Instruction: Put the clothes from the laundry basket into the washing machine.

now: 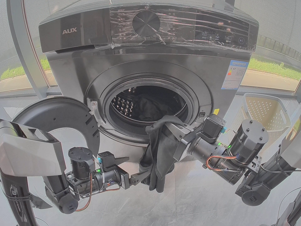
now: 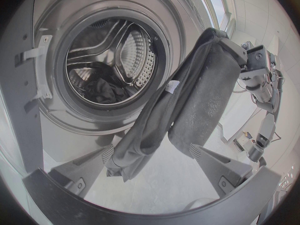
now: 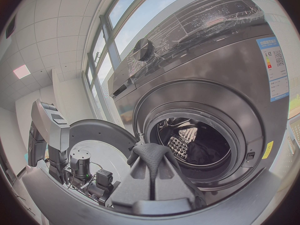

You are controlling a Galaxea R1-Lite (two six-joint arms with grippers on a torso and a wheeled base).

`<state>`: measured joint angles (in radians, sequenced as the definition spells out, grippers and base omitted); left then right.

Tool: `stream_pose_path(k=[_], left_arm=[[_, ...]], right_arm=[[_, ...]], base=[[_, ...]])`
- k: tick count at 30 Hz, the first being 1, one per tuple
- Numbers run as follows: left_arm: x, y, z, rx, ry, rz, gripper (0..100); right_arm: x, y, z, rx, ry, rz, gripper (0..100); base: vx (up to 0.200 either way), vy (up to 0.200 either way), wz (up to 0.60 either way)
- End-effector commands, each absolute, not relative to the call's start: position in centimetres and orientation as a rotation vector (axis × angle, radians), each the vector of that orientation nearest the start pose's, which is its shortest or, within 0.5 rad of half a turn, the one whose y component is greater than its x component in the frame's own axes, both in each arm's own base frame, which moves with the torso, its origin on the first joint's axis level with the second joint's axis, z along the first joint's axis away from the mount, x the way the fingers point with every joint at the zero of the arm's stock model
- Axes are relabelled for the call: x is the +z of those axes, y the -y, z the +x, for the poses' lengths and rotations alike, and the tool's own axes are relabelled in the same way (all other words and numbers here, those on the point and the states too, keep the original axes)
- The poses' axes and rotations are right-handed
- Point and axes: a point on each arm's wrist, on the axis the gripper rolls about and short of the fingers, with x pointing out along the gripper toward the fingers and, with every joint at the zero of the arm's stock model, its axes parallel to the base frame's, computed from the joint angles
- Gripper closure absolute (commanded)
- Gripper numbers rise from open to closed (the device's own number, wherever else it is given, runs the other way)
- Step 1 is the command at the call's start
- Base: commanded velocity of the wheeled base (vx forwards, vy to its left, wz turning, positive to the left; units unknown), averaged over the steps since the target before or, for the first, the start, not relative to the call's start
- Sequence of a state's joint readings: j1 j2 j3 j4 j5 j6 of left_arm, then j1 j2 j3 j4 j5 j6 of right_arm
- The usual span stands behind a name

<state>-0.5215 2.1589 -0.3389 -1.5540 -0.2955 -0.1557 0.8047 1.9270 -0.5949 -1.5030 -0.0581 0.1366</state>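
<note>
The left gripper (image 2: 151,152) sits low, its fingers spread wide. The hanging tail of a dark garment (image 1: 158,154) falls between them, unpinched. Whether the cloth brushes one finger, I cannot tell. Just above and to its right, the right gripper (image 3: 152,185) is clamped on the garment's upper fold, with the cloth draped over its fingertips and trailing down below them. Directly beyond that gripper is the lower rim of the washing machine (image 1: 78,66) opening, with the door (image 1: 56,116) swung out past the left gripper. Deeper inside, dark clothes (image 1: 153,105) lie on the drum floor.

The step in hand looks like loading this piece. To do it well, the right gripper should probably lift enough for the tail to clear the rim and push well inside before letting go. Otherwise the cloth may catch on the door seal and slide out. The left gripper could gather the tail upward. The laundry basket (image 1: 266,110) stands beyond the right arm, beside the machine.
</note>
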Motion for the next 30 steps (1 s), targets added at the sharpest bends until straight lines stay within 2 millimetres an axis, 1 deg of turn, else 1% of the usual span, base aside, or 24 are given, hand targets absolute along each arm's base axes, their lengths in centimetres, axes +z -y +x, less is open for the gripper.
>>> stream_pose_path(k=[1,3,4,8,13,16,19,23,27,28,30], left_arm=[[2.6,15.2,25.1,-0.801,-0.37,-0.111,0],[2.4,15.2,25.2,-0.806,-0.373,-0.106,0],[1.8,15.2,25.2,-0.819,-0.389,-0.088,0],[0.4,15.3,25.3,-0.835,-0.415,-0.045,0],[0.3,15.6,25.8,-0.838,-0.405,-0.046,0],[-0.3,15.8,26.2,-0.835,-0.409,-0.043,0],[-1.0,16.0,27.3,-0.823,-0.402,-0.045,0],[-1.3,16.5,28.5,-0.813,-0.37,-0.054,0],[-1.6,16.3,29.7,-0.791,-0.35,-0.057,0],[-1.6,16.3,29.7,-0.791,-0.35,-0.057,0],[-1.8,16.1,30.5,-0.777,-0.334,-0.061,0]], right_arm=[[14.7,-23.0,22.3,0.754,0.109,0.203,100],[14.7,-23.0,22.3,0.754,0.109,0.203,100],[14.7,-23.0,22.3,0.754,0.109,0.203,100],[14.6,-23.0,22.3,0.755,0.107,0.203,100],[14.6,-23.1,22.3,0.757,0.106,0.202,100],[14.6,-23.1,22.3,0.758,0.106,0.202,100],[14.5,-23.3,22.1,0.764,0.104,0.202,100],[14.5,-23.4,22.0,0.771,0.103,0.202,100],[14.5,-23.4,22.0,0.771,0.102,0.202,100],[14.5,-23.4,22.0,0.771,0.102,0.202,100],[14.5,-23.4,21.9,0.772,0.101,0.202,100]], base=[[0.0,0.0,0.0],[0.0,0.0,0.0],[0.0,0.0,0.0],[0.0,0.0,0.0],[0.0,0.0,0.0],[0.0,0.0,0.0],[0.0,0.0,0.0],[0.0,0.0,0.0],[0.0,0.0,0.0],[0.0,0.0,0.0],[0.0,0.0,0.0]])
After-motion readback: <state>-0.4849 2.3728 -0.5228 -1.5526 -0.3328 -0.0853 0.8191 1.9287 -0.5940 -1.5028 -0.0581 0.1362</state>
